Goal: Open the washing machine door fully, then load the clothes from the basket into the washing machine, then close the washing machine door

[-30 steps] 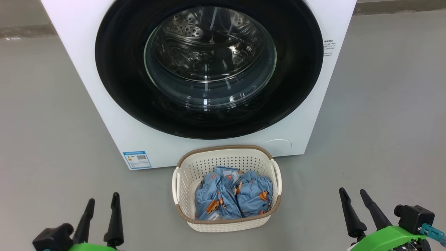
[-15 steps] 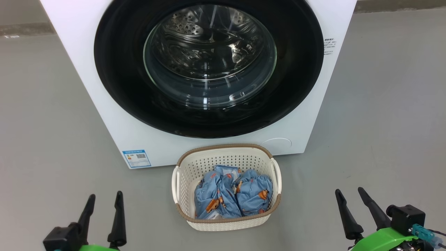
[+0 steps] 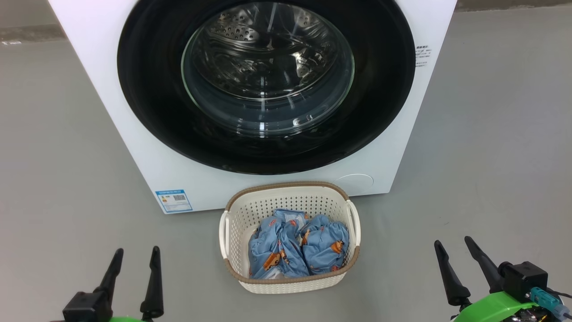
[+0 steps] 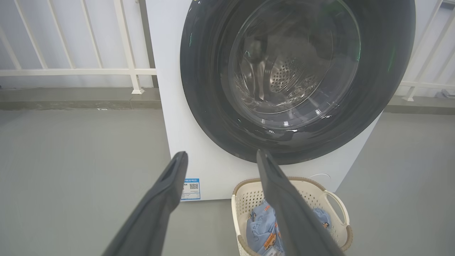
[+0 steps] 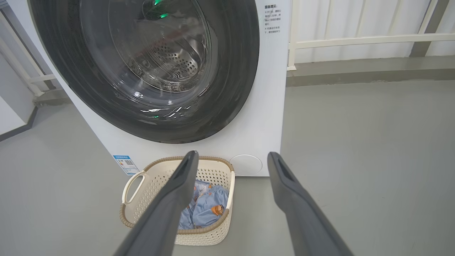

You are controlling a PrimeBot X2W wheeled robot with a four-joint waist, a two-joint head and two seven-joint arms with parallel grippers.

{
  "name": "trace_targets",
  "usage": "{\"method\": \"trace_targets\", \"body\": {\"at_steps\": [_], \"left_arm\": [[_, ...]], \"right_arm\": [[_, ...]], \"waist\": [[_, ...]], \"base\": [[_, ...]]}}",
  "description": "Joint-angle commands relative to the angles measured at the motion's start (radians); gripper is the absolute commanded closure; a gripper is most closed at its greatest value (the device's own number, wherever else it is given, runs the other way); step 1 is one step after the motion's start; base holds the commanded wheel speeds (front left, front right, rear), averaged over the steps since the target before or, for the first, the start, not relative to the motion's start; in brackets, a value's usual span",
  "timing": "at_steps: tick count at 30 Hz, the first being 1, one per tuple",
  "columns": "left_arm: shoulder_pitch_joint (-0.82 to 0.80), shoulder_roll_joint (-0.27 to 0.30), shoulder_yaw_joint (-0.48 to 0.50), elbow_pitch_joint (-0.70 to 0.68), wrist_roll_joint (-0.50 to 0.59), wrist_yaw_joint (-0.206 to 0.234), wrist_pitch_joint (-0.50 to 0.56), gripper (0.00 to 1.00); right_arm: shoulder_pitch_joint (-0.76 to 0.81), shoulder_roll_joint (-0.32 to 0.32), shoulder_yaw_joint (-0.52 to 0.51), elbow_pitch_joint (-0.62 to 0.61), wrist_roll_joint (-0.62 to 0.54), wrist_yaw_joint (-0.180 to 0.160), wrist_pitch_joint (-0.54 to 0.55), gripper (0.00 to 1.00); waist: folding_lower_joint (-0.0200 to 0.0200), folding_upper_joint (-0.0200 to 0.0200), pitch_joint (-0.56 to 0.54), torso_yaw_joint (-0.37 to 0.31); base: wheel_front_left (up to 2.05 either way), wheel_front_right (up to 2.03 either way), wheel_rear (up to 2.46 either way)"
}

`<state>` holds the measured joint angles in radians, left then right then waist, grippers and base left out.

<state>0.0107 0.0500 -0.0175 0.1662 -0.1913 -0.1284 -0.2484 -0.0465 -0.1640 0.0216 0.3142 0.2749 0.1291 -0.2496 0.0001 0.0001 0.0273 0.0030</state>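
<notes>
I see the glossy black door [image 3: 147,112] with its clear glass, a perforated steel drum [image 3: 250,49], perforated plastic basket [image 3: 286,205], soft printed cloth clothes [image 3: 297,250], matt grey floor [image 3: 491,156].

washing machine [image 3: 134,147]: white front-loader, blue label [image 3: 174,201] at its lower front corner. door [image 3: 380,89] shut flush, glossy black ring, steel drum [image 3: 268,49] visible through the glass bowl. basket [image 3: 286,185]: cream, brown rim, upright on the floor [image 3: 491,156] just in front, below the door. clothes [image 3: 297,250]: two light-blue orange-print bundles side by side inside the basket.
</notes>
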Motion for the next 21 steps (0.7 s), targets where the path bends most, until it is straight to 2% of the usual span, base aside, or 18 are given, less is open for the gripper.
{"method": "trace_targets", "body": {"at_steps": [1,12,21], "left_arm": [[-0.02,0.018,0.035,-0.021,0.007,-0.002,-0.013,0.0],[-0.019,0.023,0.033,-0.012,0.05,-0.002,-0.013,0.0],[-0.026,0.021,0.033,-0.013,0.055,-0.002,-0.013,0.0]], "right_arm": [[-0.033,-0.012,0.015,-0.026,-0.013,0.002,-0.012,0.0],[-0.03,-0.005,0.009,-0.026,-0.015,0.002,-0.012,0.0],[-0.033,0.0,0.003,-0.032,-0.017,0.002,-0.012,0.0]], "waist": [[0.0,-0.0001,0.0,-0.001],[0.0,-0.0001,-0.006,-0.007],[0.0,-0.0001,0.003,-0.009]], "base": [[0.0,0.0,0.0],[0.09,0.09,-0.18],[0.7,0.7,-1.39]]}}
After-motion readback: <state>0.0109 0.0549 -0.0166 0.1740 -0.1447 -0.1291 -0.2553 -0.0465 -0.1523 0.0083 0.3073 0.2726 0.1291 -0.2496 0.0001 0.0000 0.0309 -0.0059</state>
